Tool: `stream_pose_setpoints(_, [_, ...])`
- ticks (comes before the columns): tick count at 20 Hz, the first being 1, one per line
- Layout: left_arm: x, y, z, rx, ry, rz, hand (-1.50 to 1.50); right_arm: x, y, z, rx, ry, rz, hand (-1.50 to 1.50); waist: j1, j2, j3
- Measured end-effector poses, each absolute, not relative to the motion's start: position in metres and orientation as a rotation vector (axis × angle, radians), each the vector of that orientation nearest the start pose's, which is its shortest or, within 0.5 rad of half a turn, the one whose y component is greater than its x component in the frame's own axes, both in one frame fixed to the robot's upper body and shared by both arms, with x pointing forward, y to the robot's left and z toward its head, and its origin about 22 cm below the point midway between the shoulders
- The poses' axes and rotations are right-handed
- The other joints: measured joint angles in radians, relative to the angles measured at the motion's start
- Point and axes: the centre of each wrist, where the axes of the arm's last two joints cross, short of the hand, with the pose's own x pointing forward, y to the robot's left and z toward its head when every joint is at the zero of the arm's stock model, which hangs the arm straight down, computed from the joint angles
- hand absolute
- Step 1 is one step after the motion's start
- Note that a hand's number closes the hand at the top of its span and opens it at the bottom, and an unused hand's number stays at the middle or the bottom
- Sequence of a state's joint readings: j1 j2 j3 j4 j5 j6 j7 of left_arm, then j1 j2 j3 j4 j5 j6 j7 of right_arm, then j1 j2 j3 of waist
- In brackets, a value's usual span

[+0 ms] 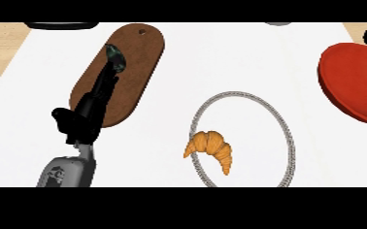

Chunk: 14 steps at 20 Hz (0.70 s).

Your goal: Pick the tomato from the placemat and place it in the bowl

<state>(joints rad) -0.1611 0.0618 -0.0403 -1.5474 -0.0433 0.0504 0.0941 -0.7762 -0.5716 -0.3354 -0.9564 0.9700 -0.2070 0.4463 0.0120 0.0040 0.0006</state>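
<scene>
Head view. White counter, wood strip showing at the far left and right edges.

Left hand reaches up from the lower left on a grey forearm. Its black fingers run straight and close together, pointing away from the robot, over a brown oblong board. The board is tilted, its far end leaning right, with a small hole near that end. At the fingertips sits a dark greenish object; cannot tell what it is, nor whether the fingers grip it or only touch it.

Right hand just shows as a black tip at the right edge.

Centre right: a grey ring, taller than wide, seems to be a bowl rim or a plate. A croissant lies across its lower left edge, partly inside, partly over the rim.

Right edge: a red rounded dish, cut off by the frame.

No tomato visible anywhere in this view; its place cannot be told.

Top edge: a dark object at left and a small grey one at right, both cut off.
</scene>
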Motion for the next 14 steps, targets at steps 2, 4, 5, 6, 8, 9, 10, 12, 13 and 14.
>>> stream_pose_setpoints(2, [0.280,0.214,0.030,0.054,-1.602,-0.120,0.00,0.387,-0.403,0.181,-1.499,-1.125,0.203,1.50,-0.001,0.000,0.000])
stream_pose_setpoints(4, [0.279,0.215,0.031,0.052,-1.598,-0.120,0.00,0.381,-0.418,0.166,-1.501,-1.100,0.202,1.50,-0.001,0.000,0.000])
stream_pose_setpoints(5, [0.277,0.217,0.029,0.050,-1.598,-0.123,0.00,0.380,-0.424,0.157,-1.500,-1.087,0.199,1.50,0.001,0.001,0.000])
stream_pose_setpoints(6, [0.276,0.212,0.028,0.049,-1.598,-0.124,0.00,0.378,-0.431,0.150,-1.496,-1.075,0.198,1.50,0.002,0.001,0.000])
stream_pose_setpoints(8, [0.279,0.210,0.028,0.045,-1.604,-0.120,0.00,0.376,-0.442,0.138,-1.448,-1.057,0.201,1.50,0.005,0.003,0.001])
stream_pose_setpoints(9, [0.280,0.211,0.030,0.045,-1.602,-0.118,0.00,0.372,-0.449,0.133,-1.414,-1.055,0.182,1.50,0.005,0.003,0.001])
stream_pose_setpoints(10, [0.277,0.208,0.031,0.044,-1.599,-0.115,0.00,0.371,-0.451,0.129,-1.383,-1.053,0.169,-1.50,0.004,0.002,0.001])
stream_pose_setpoints(12, [0.276,0.208,0.032,0.048,-1.599,-0.121,0.00,0.363,-0.461,0.114,-1.310,-1.042,0.154,-1.50,0.003,0.002,0.001])
stream_pose_setpoints(13, [0.276,0.210,0.029,0.048,-1.598,-0.118,0.00,0.361,-0.464,0.110,-1.270,-1.047,0.156,-1.50,0.003,0.002,0.001])
stream_pose_setpoints(14, [0.273,0.210,0.030,0.049,-1.601,-0.120,0.00,0.359,-0.468,0.107,-1.234,-1.054,0.153,-1.50,0.006,0.002,0.002])
